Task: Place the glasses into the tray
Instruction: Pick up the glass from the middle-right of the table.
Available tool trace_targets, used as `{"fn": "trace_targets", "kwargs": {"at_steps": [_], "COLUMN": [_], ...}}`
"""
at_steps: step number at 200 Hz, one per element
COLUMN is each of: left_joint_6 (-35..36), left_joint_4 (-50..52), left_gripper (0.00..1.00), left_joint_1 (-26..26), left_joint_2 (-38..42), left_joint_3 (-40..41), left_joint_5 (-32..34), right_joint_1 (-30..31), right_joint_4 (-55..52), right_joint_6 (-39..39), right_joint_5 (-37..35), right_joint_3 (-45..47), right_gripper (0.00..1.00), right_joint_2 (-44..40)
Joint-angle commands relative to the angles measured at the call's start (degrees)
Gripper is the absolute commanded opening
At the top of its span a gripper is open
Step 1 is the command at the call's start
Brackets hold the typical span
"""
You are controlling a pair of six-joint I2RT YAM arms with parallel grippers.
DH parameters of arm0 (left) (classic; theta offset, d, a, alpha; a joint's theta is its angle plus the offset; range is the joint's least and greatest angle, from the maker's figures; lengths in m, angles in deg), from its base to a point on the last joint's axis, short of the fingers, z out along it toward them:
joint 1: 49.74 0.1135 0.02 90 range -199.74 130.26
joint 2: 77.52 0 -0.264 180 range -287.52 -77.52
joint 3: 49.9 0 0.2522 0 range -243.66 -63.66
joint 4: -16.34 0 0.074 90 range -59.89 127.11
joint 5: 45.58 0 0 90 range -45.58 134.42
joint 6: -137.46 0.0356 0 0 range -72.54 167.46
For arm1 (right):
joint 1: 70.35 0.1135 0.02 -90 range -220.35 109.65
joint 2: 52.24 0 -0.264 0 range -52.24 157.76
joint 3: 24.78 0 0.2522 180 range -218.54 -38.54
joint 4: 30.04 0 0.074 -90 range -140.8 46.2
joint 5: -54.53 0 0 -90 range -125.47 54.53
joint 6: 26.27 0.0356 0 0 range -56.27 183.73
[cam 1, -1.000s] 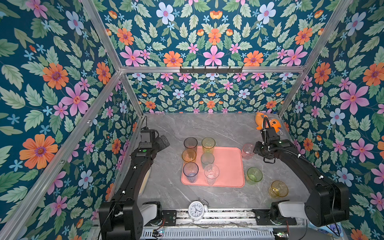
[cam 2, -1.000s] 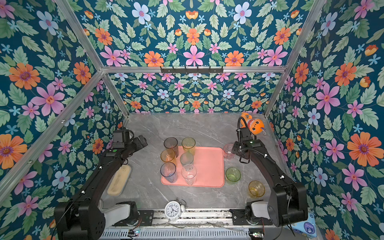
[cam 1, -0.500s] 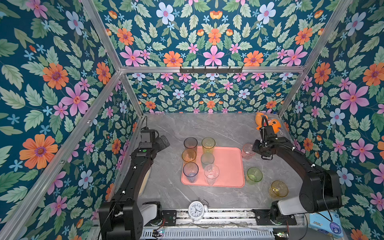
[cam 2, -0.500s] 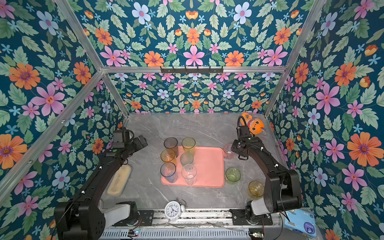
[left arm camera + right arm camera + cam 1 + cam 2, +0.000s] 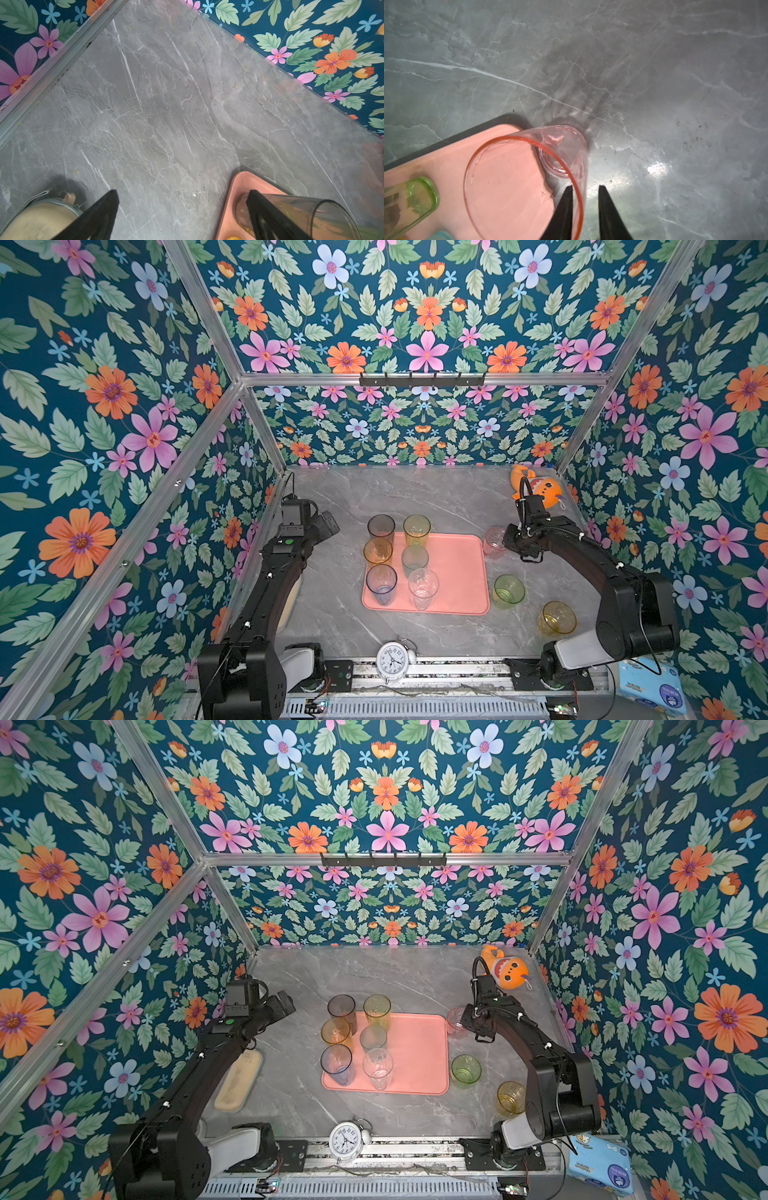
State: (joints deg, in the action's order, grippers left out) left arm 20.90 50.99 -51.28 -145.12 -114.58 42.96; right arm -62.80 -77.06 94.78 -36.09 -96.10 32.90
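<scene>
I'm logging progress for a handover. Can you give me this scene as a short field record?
tray: six glasses standing on its left half
off tray: pink glass, green glass, short yellow glass, all to its right
right gripper: jaws straddle the pink glass's rim, not clamped
left gripper: open, empty, near the tray's far-left corner

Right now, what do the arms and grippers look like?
Left arm and right arm: matte black links, white base housings, small white clips. Green dot near the left wrist; black cable loop over the right. Left gripper and right gripper: black, tapered, pointed fingers.
</scene>
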Motion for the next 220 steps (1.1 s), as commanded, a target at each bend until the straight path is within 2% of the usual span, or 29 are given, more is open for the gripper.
{"fn": "trace_targets", "kwargs": {"at_steps": [1, 43, 67, 149, 220], "left_joint_6": [0.64, 0.73, 0.64, 0.28, 0.2], "left_joint_4": [0.03, 0.12, 0.1, -0.23, -0.1], "left_gripper": [0.99, 0.99, 0.99, 0.99, 0.98], "left_joint_1": [-0.03, 0.05, -0.04, -0.03, 0.04], "left_joint_2": [0.36, 0.53, 0.49, 0.36, 0.53], "left_joint_3": [0.2, 0.29, 0.31, 0.36, 0.38], "left_joint_5": [-0.23, -0.45, -0.63, -1.18, -1.36], "right_joint_1": [0.09, 0.09, 0.06, 0.94, 10.81], "right_joint_4": [0.47, -0.85, -1.91, -8.29, -12.89], "right_joint_6": [-0.23, -0.85, -1.5, -3.18, -4.59], "right_joint_5": [-0.8, -1.89, -2.17, 2.5, 0.81], "right_joint_3": [-0.08, -0.56, -1.31, -7.86, -15.85], "right_gripper": [0.17, 0.05, 0.01, 0.0, 0.0], "right_joint_2": [0.07, -1.38, -3.38, -8.31, -2.04]}}
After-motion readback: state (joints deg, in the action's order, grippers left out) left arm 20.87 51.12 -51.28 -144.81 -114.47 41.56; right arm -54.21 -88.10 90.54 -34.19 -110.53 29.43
